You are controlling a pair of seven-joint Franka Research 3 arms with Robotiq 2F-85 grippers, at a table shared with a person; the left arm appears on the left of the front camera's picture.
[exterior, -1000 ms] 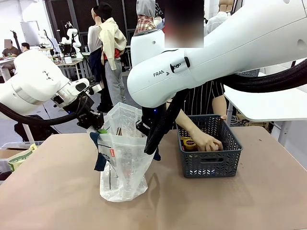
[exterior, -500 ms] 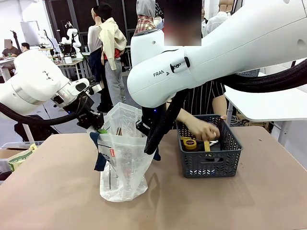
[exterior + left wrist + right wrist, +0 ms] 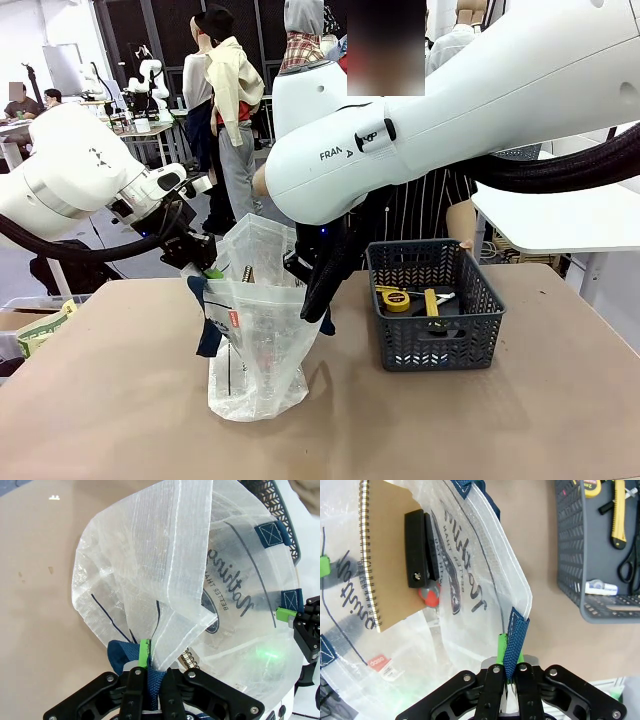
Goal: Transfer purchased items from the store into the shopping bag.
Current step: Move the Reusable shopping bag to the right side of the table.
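Observation:
The shopping bag [image 3: 255, 340], whitish crinkly plastic with navy handles, stands on the table and is held wide between both arms. My left gripper [image 3: 205, 270] is shut on one navy handle [image 3: 152, 672]. My right gripper [image 3: 308, 292] is shut on the opposite handle [image 3: 514, 640]. Down inside the bag [image 3: 470, 630] lie a brown spiral notebook [image 3: 390, 555], a black stapler [image 3: 420, 547] and a small red item [image 3: 431, 595]. More purchased items sit in the basket: a yellow tape measure [image 3: 396, 298], a yellow cutter [image 3: 431, 302] and black scissors [image 3: 630, 565].
The dark grey mesh basket [image 3: 435, 340] stands on the table just right of the bag. A person in a striped top [image 3: 420, 205] stands behind it, largely hidden by my right arm [image 3: 450, 110]. Bare brown tabletop [image 3: 120, 400] lies in front and to the left.
The person's hand, which was reaching into the basket, has lifted out and gone behind my right arm. Both grippers and the bag have stayed put.

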